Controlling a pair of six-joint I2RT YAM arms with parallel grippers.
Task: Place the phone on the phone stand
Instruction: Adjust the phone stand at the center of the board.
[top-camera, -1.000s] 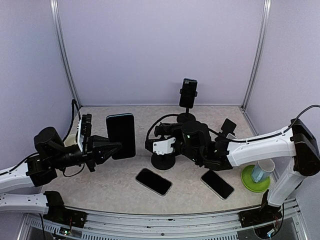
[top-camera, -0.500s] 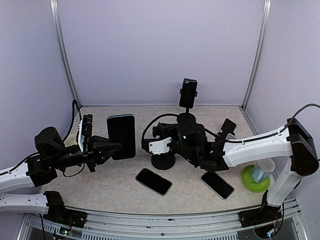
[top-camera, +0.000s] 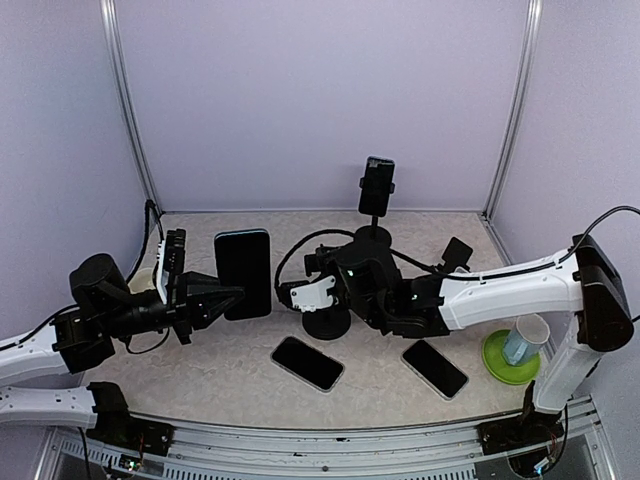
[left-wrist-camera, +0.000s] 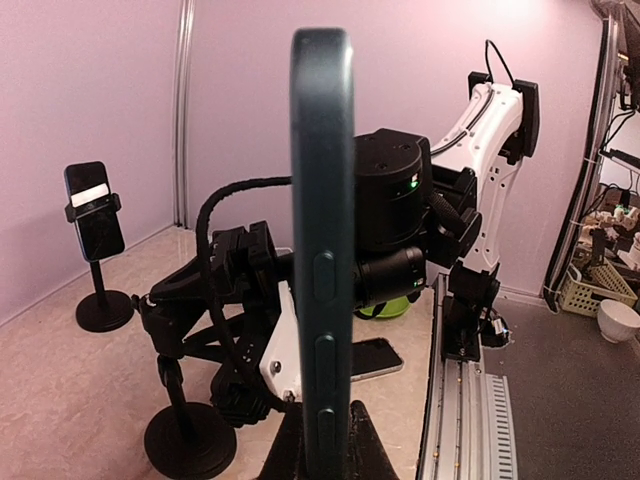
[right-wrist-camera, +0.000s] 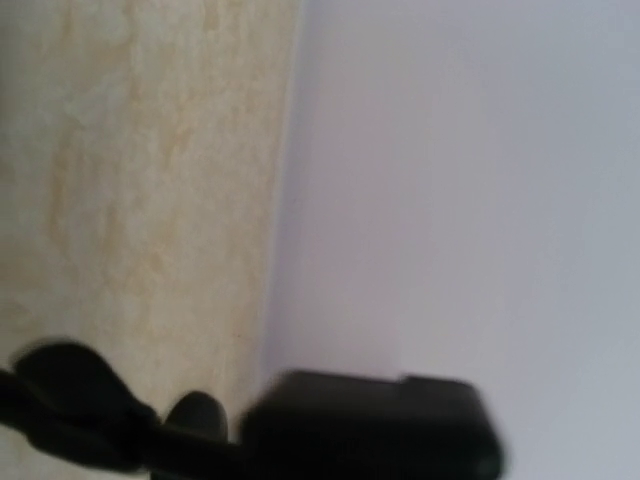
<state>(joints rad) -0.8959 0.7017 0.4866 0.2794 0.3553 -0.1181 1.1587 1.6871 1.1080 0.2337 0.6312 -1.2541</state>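
left pincer (top-camera: 232, 293) clamped on the phone (top-camera: 243, 272), upright above the bench (top-camera: 200, 360), left side | right pincer (top-camera: 297, 293) at the phone stand (top-camera: 326, 322) mid-bench, can't tell its gap tbh

This is a robotics lab test cell. Plain lilac wall panels (top-camera: 320, 100) framed by aluminium posts (top-camera: 125, 110) close in a beige marbled desk (top-camera: 230, 360). A slotted metal rail (top-camera: 330, 440) runs along its near edge, carrying the left arm (top-camera: 40, 350) and right arm (top-camera: 520, 290). Beyond the enclosure, the left wrist view shows grey floor (left-wrist-camera: 560, 400), a cream basket (left-wrist-camera: 585, 290) and a white bowl (left-wrist-camera: 618, 320).
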